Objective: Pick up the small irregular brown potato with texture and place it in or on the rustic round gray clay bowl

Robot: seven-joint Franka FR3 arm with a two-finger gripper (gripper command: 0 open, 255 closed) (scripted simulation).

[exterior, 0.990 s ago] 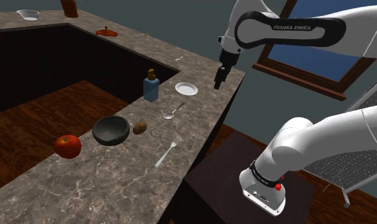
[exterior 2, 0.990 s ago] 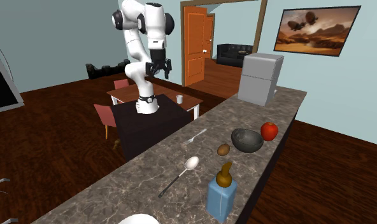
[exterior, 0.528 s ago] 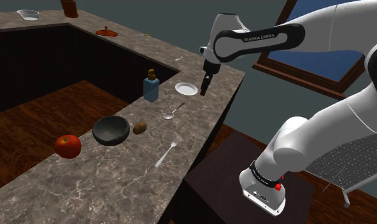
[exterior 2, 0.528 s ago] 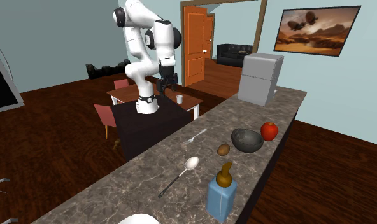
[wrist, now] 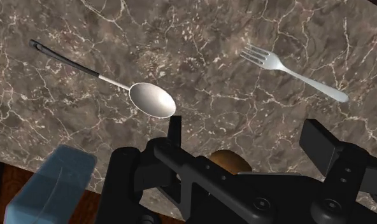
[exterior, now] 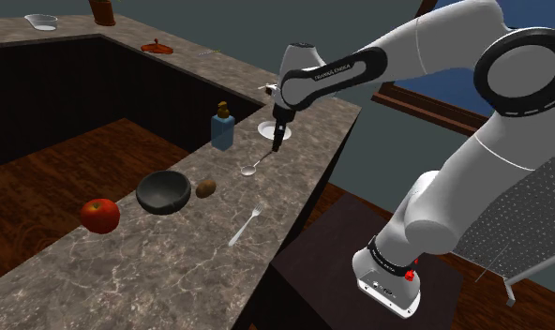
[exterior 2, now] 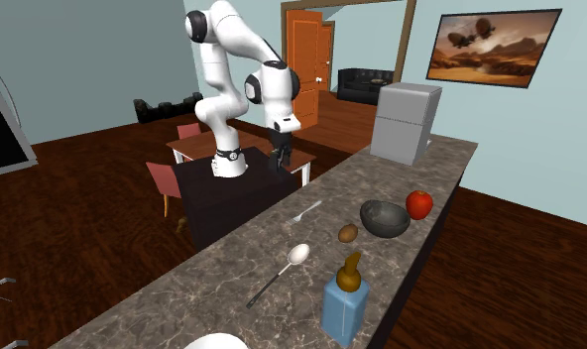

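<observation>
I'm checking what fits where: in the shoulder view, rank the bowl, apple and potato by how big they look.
Bowl, largest.
Apple, clearly smaller.
Potato, smallest.
They lie near one another on the counter, so distance hardly skews the order.

The claw (exterior: 277,144) has swung down over the spoon (exterior: 255,166).

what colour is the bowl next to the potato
The bowl is dark grey, best seen in the shoulder view.

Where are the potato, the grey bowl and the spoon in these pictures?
potato (exterior: 205,187), shoulder view, on its middle.
grey bowl (exterior: 163,191), shoulder view, on its bare inside.
spoon (wrist: 152,100), wrist view, on its scoop.
</observation>
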